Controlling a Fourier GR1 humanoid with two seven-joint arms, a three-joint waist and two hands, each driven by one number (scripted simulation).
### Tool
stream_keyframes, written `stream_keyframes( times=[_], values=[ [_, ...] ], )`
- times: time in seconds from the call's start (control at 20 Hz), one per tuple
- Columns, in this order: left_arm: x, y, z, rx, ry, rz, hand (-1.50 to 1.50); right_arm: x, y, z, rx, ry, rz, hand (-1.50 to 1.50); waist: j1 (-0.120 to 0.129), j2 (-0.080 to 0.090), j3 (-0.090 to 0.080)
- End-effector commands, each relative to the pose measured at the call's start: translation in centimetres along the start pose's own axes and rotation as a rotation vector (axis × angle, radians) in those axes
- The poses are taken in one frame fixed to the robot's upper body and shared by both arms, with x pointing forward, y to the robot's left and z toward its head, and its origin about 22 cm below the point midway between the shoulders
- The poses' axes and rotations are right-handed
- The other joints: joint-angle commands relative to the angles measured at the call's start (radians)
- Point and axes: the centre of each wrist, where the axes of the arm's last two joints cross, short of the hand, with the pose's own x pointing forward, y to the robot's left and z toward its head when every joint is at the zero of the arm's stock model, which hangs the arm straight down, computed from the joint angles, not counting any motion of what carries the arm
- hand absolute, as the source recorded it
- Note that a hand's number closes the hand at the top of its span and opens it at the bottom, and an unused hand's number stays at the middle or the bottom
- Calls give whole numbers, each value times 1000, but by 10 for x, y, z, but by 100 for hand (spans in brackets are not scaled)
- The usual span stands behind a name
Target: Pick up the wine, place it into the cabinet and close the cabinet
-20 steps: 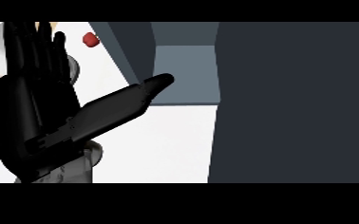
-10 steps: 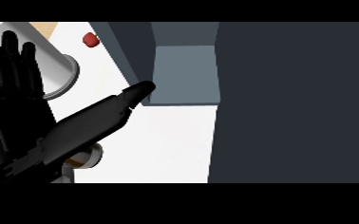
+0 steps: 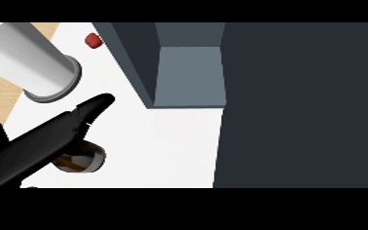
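Observation:
The wine bottle (image 3: 81, 160) is a dark brown, rounded shape on the white counter at the lower left, half hidden by my hand. My left hand (image 3: 54, 136) lies over it as one long, straight black part, its tip pointing up-right toward the cabinet. The rest of that hand is cut off by the left edge, and nothing shows it curled round the bottle. A grey cylinder (image 3: 36, 63) fills the upper left. The cabinet (image 3: 188, 75) stands open at top centre, its grey inside bare. My right hand does not show.
The cabinet's dark door or side (image 3: 291, 105) covers the whole right half of the view. A small red object (image 3: 93, 40) sits on the counter at the upper left, beside the cabinet's left wall. White counter (image 3: 161, 146) lies between bottle and cabinet.
My left hand has slid down and to the left, mostly out of view. Its tip has drawn back from the cabinet's opening. The grey cylinder and the bottle now show more.

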Motion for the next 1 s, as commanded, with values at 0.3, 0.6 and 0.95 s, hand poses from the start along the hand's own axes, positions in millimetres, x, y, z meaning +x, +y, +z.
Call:
stream_keyframes(
  times=[0.3, 0.6, 0.95],
  values=[
    [-11, 39, -2, 59, 71, -53, -150, 48, 3, 37, 30, -82, -19, -150, -6, 0, 0],
    [-9, 57, -3, 61, 98, -73, -150, 45, 9, 24, 5, -100, -36, -150, 5, -2, -2],
    [-51, 66, 3, 112, 154, -75, -150, 44, 8, 24, 24, -100, -39, -150, 0, -1, -3]
  ],
)
